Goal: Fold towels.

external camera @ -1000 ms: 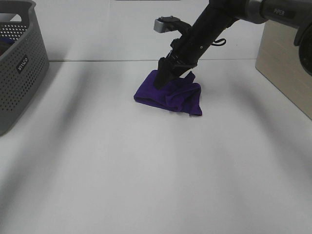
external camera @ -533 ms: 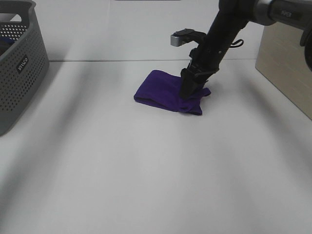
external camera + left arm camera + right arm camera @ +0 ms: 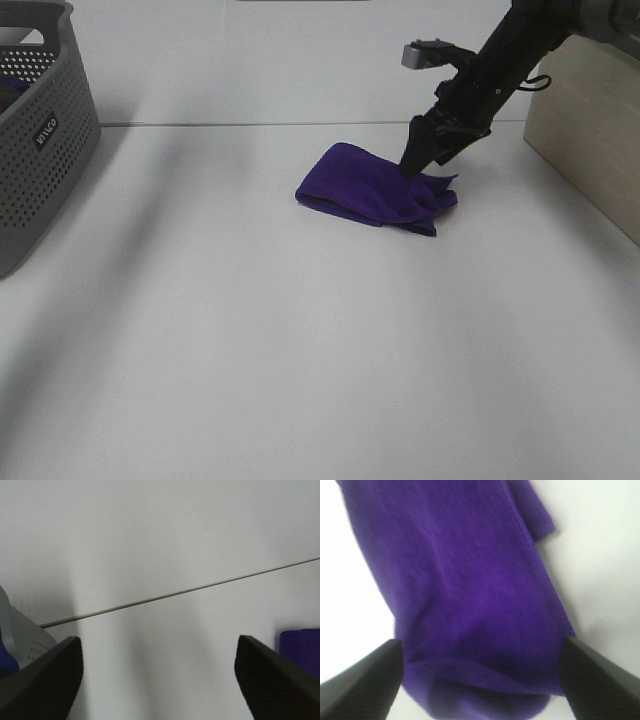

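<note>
1. The deep purple towel (image 3: 372,188) is seen lying loosely folded on the white table (image 3: 300,350), right of the middle and toward the far side. Its right end is bunched into wrinkles.
2. The right gripper (image 3: 413,168) is held tip-down at the towel's far right edge. Whether the cloth is touched cannot be told.
3. In the right wrist view its fingers (image 3: 365,677) are shown spread wide. Purple cloth fills the space between them, and nothing is pinched.
4. The left gripper (image 3: 160,680) is seen only in the left wrist view. Its jaws are spread wide apart above the table, and nothing is gripped.
5. A grey perforated basket (image 3: 45,130) is placed at the table's left edge, well apart from the towel. Something blue is glimpsed inside it but cannot be identified.
6. A light wooden box (image 3: 590,120) is set at the right edge, near the right arm.
</note>
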`<state>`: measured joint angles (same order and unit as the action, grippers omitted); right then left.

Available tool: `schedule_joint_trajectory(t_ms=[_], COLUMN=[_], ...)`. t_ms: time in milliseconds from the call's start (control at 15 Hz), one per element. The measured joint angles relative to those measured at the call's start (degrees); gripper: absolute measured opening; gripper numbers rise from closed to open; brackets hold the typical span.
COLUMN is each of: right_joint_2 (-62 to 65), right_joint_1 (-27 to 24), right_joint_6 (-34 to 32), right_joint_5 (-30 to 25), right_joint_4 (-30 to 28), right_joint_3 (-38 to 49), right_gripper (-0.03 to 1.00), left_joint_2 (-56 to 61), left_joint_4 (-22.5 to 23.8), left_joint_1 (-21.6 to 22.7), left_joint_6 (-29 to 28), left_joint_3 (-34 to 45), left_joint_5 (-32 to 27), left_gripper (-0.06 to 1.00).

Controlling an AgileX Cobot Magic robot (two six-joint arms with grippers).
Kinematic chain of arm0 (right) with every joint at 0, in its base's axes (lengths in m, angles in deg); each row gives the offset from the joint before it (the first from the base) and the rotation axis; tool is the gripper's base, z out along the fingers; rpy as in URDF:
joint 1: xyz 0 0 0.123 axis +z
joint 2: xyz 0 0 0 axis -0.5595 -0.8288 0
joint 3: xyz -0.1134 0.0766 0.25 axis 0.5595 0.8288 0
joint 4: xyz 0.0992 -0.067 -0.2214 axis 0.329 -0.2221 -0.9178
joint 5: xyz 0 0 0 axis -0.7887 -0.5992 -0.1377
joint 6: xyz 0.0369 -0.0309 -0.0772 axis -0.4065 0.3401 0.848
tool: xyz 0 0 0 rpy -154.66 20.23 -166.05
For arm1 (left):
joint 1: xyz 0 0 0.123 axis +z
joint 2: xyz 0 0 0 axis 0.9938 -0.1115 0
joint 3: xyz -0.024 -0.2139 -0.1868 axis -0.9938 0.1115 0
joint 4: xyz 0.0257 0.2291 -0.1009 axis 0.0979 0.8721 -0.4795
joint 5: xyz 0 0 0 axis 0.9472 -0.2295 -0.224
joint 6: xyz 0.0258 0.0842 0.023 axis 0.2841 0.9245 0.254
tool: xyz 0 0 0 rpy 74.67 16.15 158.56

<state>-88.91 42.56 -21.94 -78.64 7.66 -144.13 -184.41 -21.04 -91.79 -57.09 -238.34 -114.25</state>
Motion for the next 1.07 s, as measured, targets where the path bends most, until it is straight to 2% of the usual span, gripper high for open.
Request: schedule_joint_trajectory(t_ms=[133, 267, 333, 400, 467, 600, 733, 867, 1067], right_joint_2=[3.0, 5.2, 6.8, 8.4, 13.1, 18.9, 23.1, 28.3, 33.9], right_joint_1=[0.8, 1.3, 1.7, 1.8, 2.1, 2.1, 1.4, -1.5, -9.3], right_joint_6=[0.6, 1.5, 1.2, -0.3, -9.3, -19.4, -24.6, -27.8, -29.6], right_joint_5=[0.0, 0.0, 0.0, -0.1, -0.2, -0.3, -0.3, -0.3, -0.2], right_joint_4=[9.3, 15.7, 17.4, 16.7, 6.9, -7.5, -16.4, -19.4, -20.0], right_joint_3=[0.0, 0.0, 0.0, 0.0, 0.0, 0.0, 0.0, 0.0, 2.0], right_gripper=[0.82, 0.82, 0.82, 0.82, 0.82, 0.82, 0.82, 0.82, 0.82], left_joint_2=[0.0, 0.0, 0.0, 0.0, 0.0, 0.0, 0.0, 1.0, 8.5], left_joint_4=[-0.6, -0.8, -0.8, -0.3, 2.2, 4.5, 4.9, 4.9, 9.0], left_joint_1=[0.0, 0.0, 0.0, 0.0, 0.0, 0.0, 0.0, 0.0, 1.1], left_joint_6=[0.0, 0.1, 1.1, 2.8, 5.0, 5.4, 4.4, 2.3, 1.5], left_joint_3=[0.0, 0.0, 0.0, 0.0, 0.0, 0.0, 0.0, 1.3, 14.4], left_joint_5=[0.0, 0.0, 0.0, 0.0, 0.0, 0.0, 0.0, 0.0, 0.0], left_gripper=[0.76, 0.76, 0.76, 0.76, 0.76, 0.76, 0.76, 0.76, 0.76])
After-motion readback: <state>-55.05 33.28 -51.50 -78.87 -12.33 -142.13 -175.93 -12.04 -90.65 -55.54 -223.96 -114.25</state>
